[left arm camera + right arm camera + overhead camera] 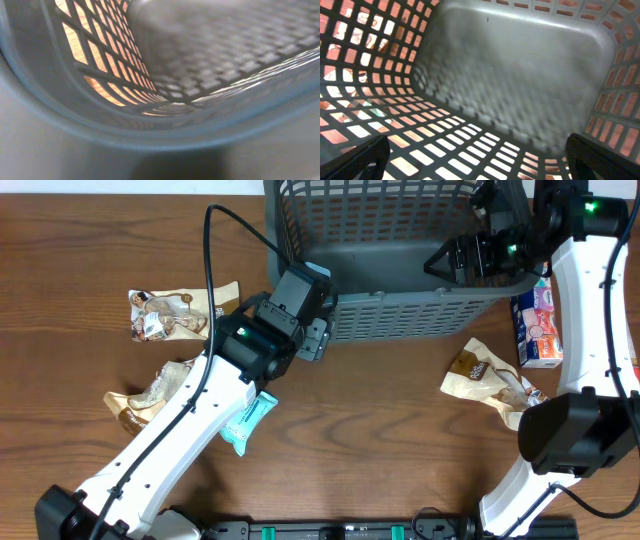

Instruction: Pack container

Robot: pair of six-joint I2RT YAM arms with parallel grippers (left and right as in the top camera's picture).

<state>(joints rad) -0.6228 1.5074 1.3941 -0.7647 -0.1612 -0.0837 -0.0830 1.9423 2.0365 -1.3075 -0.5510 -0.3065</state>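
Note:
The container (400, 310), a big dark grey slotted basket, stands at the back middle of the table. In the right wrist view its floor (520, 75) shows bare. My right gripper (445, 262) hangs inside it by the right wall. Its black fingertips (362, 157) stand far apart, open, with nothing between them (480, 157). My left gripper (318, 335) is at the basket's near left corner. The left wrist view is filled by the blurred rim (150, 135) and lattice wall, and no fingers can be made out there.
Snack packets lie on the wood: a brown-and-white one (170, 313) at the left, a brown one (150, 395) below it, a teal one (248, 420) under my left arm, and a tan one (490, 380) at the right. A pink-and-blue box (540, 320) stands beside the basket's right end.

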